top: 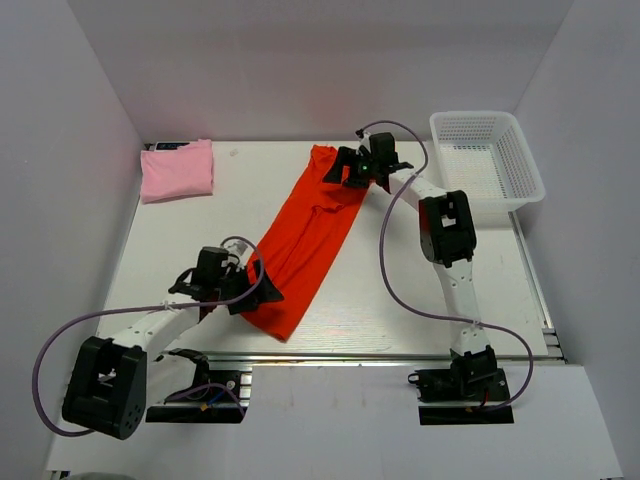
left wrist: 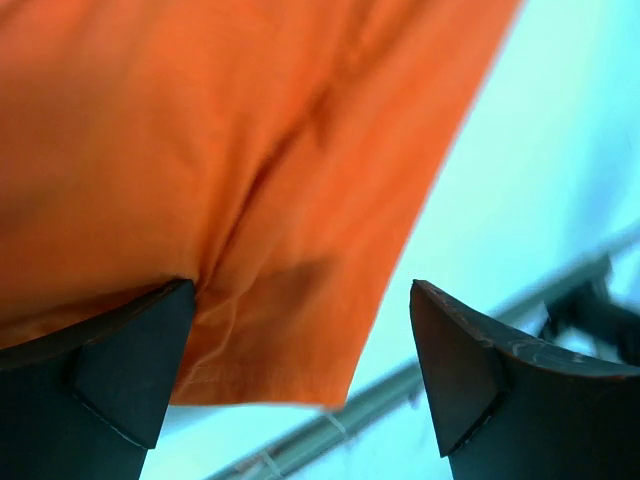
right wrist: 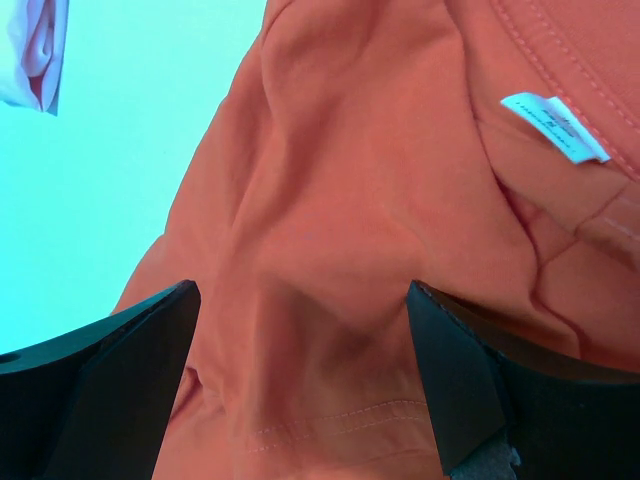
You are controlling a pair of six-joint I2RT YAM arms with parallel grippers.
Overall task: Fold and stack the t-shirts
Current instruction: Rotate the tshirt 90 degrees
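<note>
Folding of the orange tee (top: 305,240) is being set up: left tool (top: 243,288) and right tool (top: 345,170) are gaping wide at its ends, probably needing to pinch next.

The jaws stand wide apart over the orange shirt (right wrist: 330,250). Its white tag (right wrist: 555,125) shows. A pink shirt (right wrist: 30,50) peeks in.

Left claw (left wrist: 302,288) and right claw (right wrist: 303,287) both gape wide.
</note>
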